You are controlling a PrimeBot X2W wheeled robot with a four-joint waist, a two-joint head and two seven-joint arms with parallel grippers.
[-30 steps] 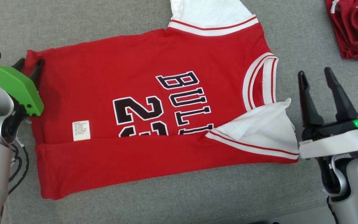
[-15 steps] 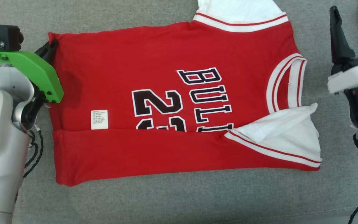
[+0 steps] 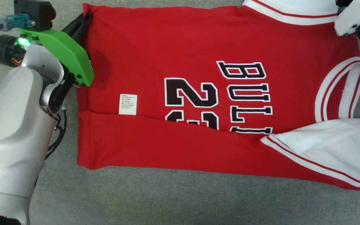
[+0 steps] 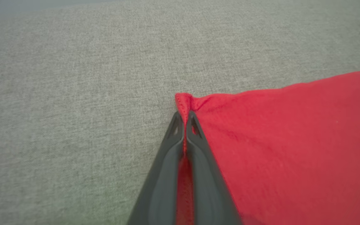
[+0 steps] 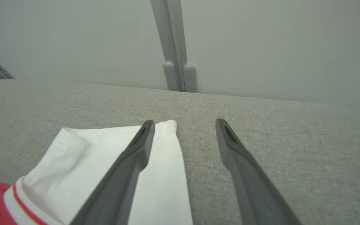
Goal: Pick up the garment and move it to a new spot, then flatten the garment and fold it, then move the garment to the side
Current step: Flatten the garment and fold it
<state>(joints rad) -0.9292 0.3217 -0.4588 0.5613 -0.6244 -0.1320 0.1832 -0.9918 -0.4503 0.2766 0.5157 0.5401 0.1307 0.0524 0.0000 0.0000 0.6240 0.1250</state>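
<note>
White-sleeved red jersey (image 3: 173,47) flat, near edge folded over; left gripper (image 4: 183,117) pinches far-left corner; right gripper (image 5: 183,122) spread wide, empty.

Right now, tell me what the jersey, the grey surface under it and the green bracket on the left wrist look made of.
Jersey: soft matte knit, likely cotton or polyester; it creases and folds limply.
Grey surface: woven upholstery-like fabric, matte, with a visible heathered weave.
Green bracket: rigid plastic, possibly printed; smooth flat faces, slight sheen.
</note>
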